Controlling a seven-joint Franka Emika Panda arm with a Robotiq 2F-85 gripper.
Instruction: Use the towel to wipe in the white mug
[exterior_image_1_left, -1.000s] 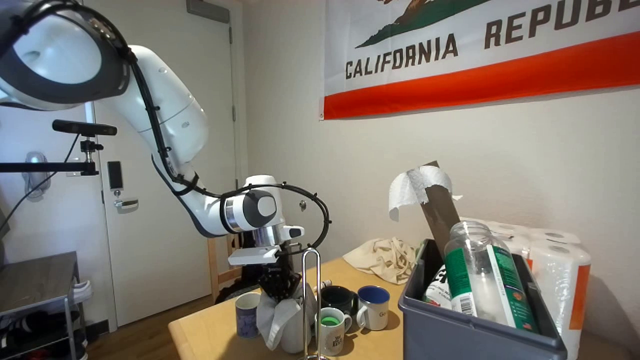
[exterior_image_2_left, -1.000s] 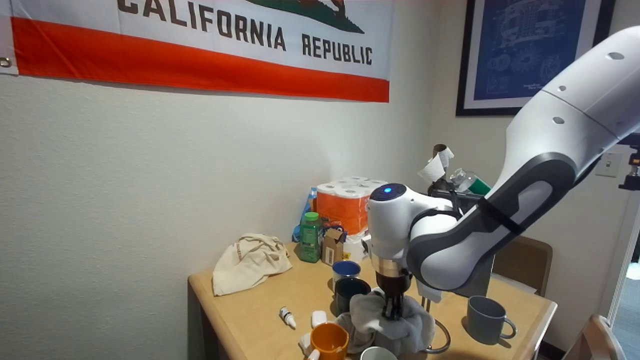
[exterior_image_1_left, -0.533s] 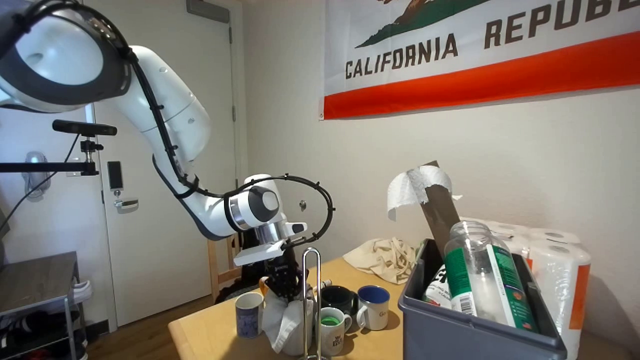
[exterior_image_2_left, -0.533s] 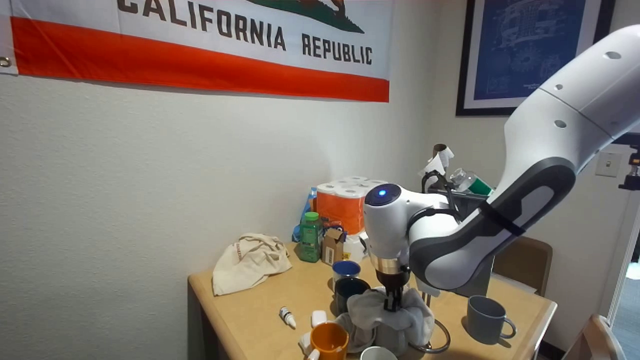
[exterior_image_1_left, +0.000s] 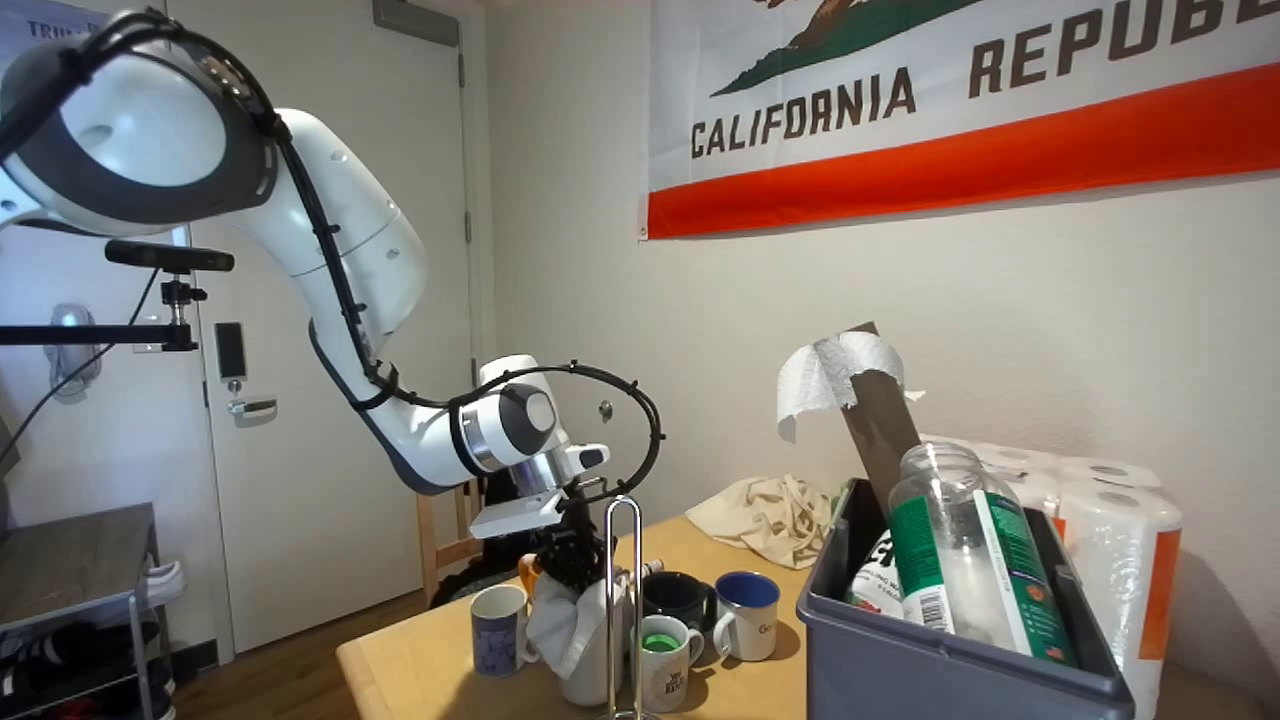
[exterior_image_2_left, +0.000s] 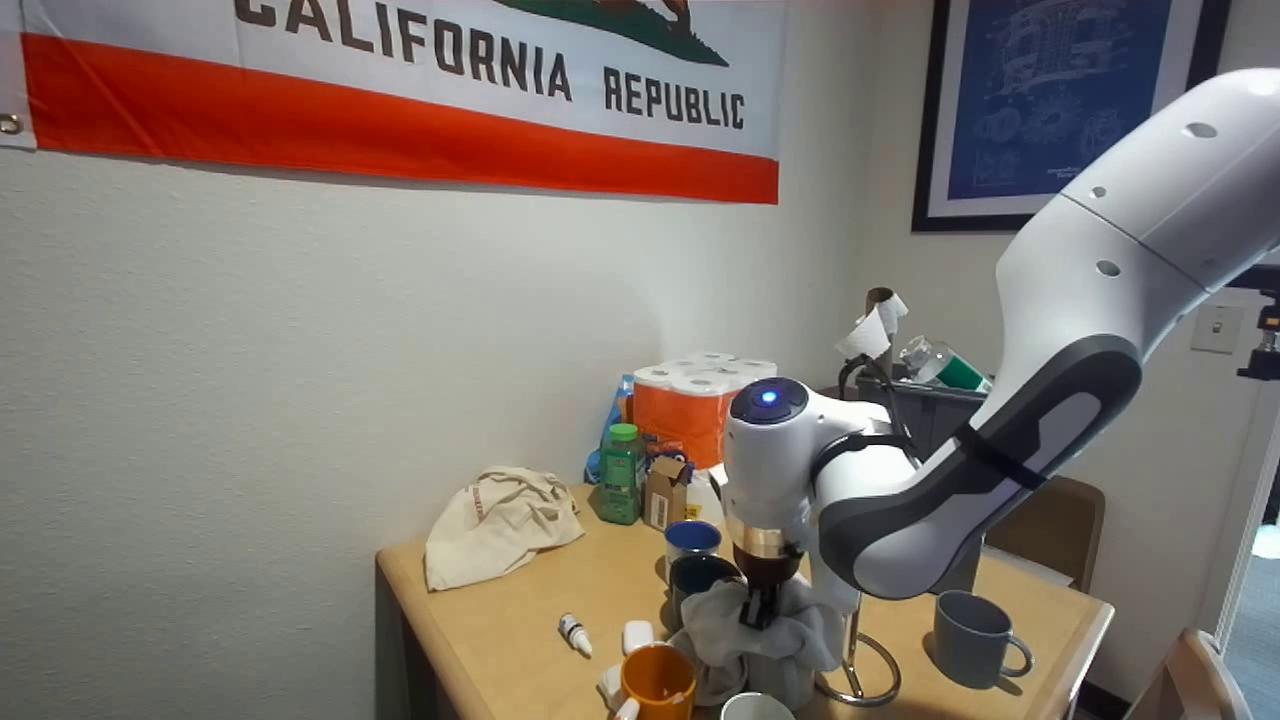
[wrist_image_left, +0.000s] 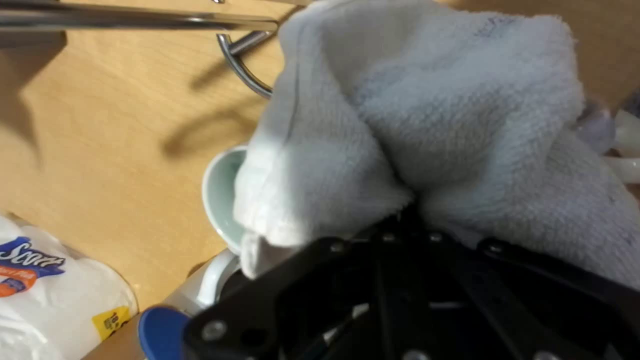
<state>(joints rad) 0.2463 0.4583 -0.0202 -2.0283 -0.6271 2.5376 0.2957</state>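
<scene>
Draping the towel (wrist_image_left: 465, 110) over the white mug (exterior_image_1_left: 583, 690), judging that from the pale base visible beneath; hiding rim and inside alike, so giving no clue to depth of reach. Gripping with fingers nearly together, pinching nothing but towel at its gathered middle, and leaning the gripper (exterior_image_2_left: 759, 614) a little off plumb.

Going by the nap, handling something light, soft and limp, neither brittle nor slippery, probably folding away under a push instead of pressing hard. Calling for a hold right there, on several gathered layers, leaving enough loose cloth past the tips for reaching the bottom; risking, with a thin pinch near an edge, mere dabbing at the rim. Asking more care for the mug, probably hard, smooth and apt to slide or tip.

Pointing no single way, being crumpled: fanning out from the pinch, dropping a flap (exterior_image_1_left: 558, 650) down the mug's side in an exterior view, showing no true long axis, yet spreading widest in the wrist view from upper left to lower right.

Farther out, overlapping a cup (wrist_image_left: 220, 192) in the wrist view, without settling touch or gap; neighbouring a chrome stand (wrist_image_left: 140, 21), a black mug (exterior_image_1_left: 672, 597) and an orange mug (exterior_image_2_left: 660, 682), all on the table (exterior_image_2_left: 530, 630); lying well apart from a grey mug (exterior_image_2_left: 968, 640)
</scene>
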